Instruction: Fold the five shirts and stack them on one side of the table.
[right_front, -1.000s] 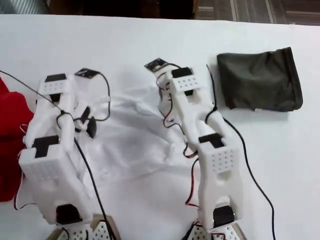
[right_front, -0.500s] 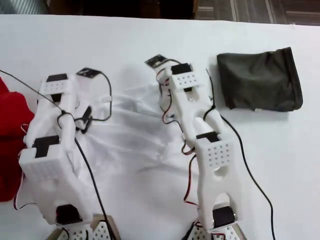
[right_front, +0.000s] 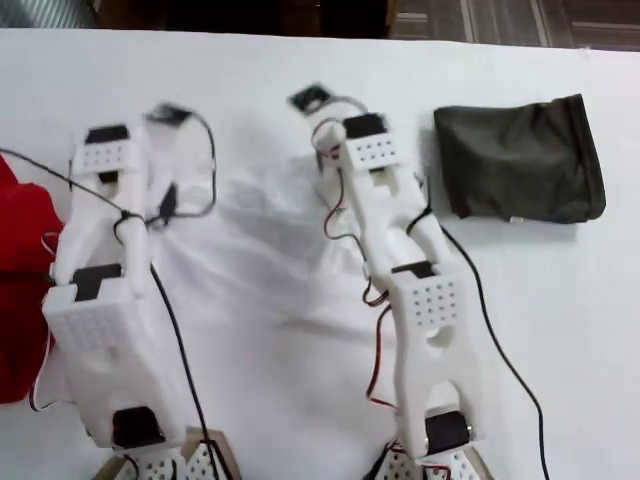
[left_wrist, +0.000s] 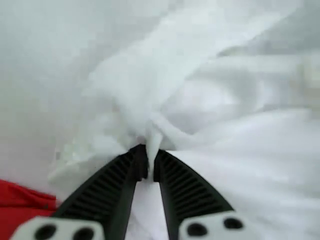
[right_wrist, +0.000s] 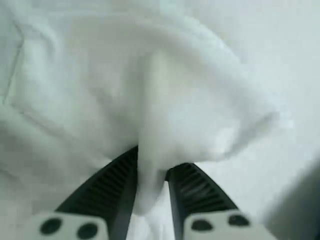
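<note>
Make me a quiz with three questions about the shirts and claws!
1. Where is the red cloth? A) beside the left arm B) beside the right arm C) in a claw
2. How many claws pinch the white shirt? A) none B) one C) two
3. The dark shirt is: A) folded B) spread out C) in a claw
Answers: 1 A, it lies by the left arm. 2 C, the left claw and right claw each grip a white fold. 3 A, it sits in a neat packet.
</note>
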